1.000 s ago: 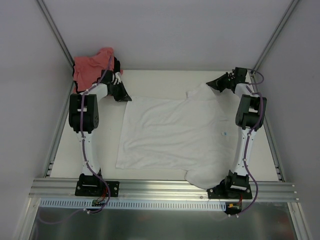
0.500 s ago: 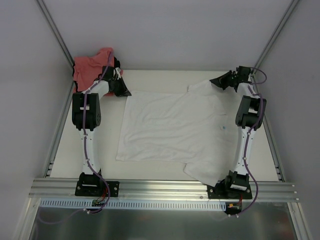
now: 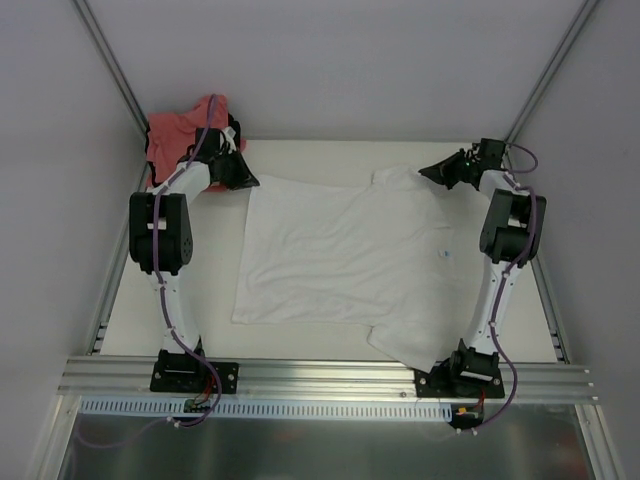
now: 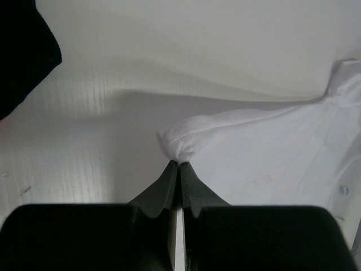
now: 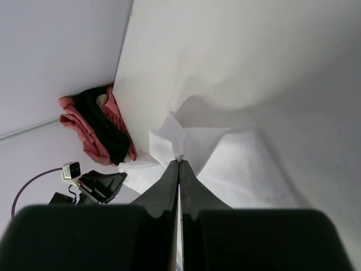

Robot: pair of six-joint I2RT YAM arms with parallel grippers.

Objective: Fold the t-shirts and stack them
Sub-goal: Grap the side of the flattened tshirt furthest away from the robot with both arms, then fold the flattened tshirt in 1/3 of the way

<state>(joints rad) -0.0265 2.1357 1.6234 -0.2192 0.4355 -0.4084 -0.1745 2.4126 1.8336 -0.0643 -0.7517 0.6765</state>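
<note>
Top external | left hand (image 3: pixel 248 182) pinching white t-shirt (image 3: pixel 345 260) corner; right hand (image 3: pixel 424 170) likewise (both clamped tight)

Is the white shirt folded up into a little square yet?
No, the white t-shirt lies spread wide open across the table, not folded.

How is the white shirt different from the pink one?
The white t-shirt is spread out wide; the pink t-shirt is bunched in a heap in the far left corner. The left fingers and right fingers pinch the white t-shirt; nothing holds the pink t-shirt. Both are soft cloth.
</note>
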